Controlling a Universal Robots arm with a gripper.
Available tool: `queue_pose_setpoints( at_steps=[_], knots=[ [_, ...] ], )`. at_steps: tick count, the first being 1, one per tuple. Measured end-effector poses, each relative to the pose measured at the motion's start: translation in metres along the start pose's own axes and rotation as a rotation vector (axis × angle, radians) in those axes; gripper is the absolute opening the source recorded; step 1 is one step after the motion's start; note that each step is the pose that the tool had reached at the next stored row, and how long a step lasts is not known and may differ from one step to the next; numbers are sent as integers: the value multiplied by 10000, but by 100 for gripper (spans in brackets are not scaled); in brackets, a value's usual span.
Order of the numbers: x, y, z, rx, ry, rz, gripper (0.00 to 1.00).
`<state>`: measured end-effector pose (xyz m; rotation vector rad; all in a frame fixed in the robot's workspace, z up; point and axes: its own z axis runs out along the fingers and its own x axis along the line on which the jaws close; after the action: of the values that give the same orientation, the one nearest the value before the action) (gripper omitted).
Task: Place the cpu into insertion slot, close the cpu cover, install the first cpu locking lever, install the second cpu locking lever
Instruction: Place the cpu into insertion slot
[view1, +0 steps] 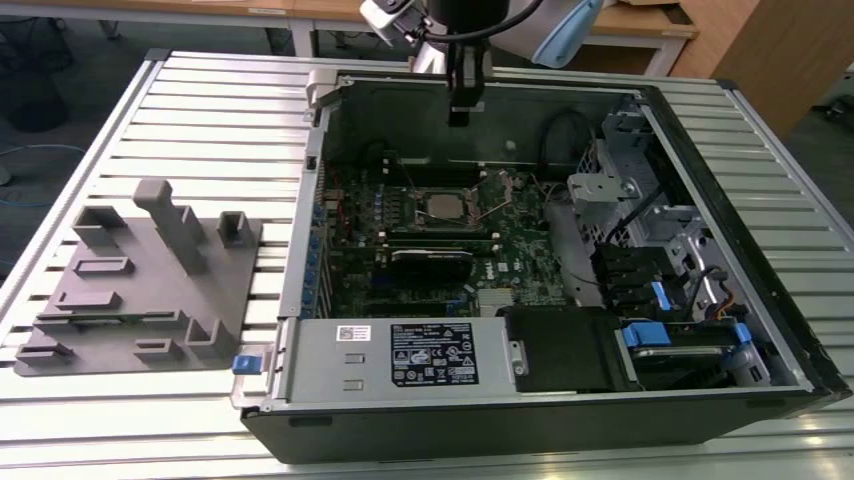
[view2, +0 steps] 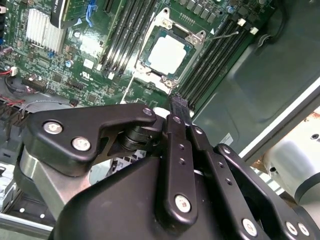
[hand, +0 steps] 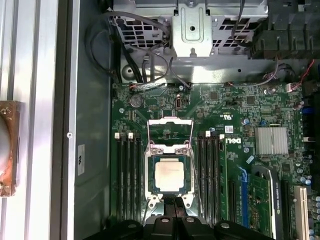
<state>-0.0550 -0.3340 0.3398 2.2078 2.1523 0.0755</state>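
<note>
Claw (view2: 177, 104) hangs over the green board (hand: 235, 110), pressed together and pinching nothing. Just beyond it the cpu (view2: 167, 52) lies flat in the insertion slot (hand: 149, 167), and farther on the cpu cover (hand: 170, 120) is folded back open. I judge that closing the cover is the step in hand; it asks for a gentle push on that far frame edge.

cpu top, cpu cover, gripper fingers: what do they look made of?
cpu: likely metal lid, dull silver-grey, matte, even soft sheen.
cpu cover: thin sheet metal, brighter silver, glinting along its edges.
gripper fingers: satin black with silver screw heads; coated metal or hard plastic, can't tell.
</note>
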Motion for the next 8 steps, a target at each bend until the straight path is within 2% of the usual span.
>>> queue_pose_setpoints(
  at_steps=[8],
  knots=[
    [0, -7, 93, 0, 1, -1, 10]
  ],
)
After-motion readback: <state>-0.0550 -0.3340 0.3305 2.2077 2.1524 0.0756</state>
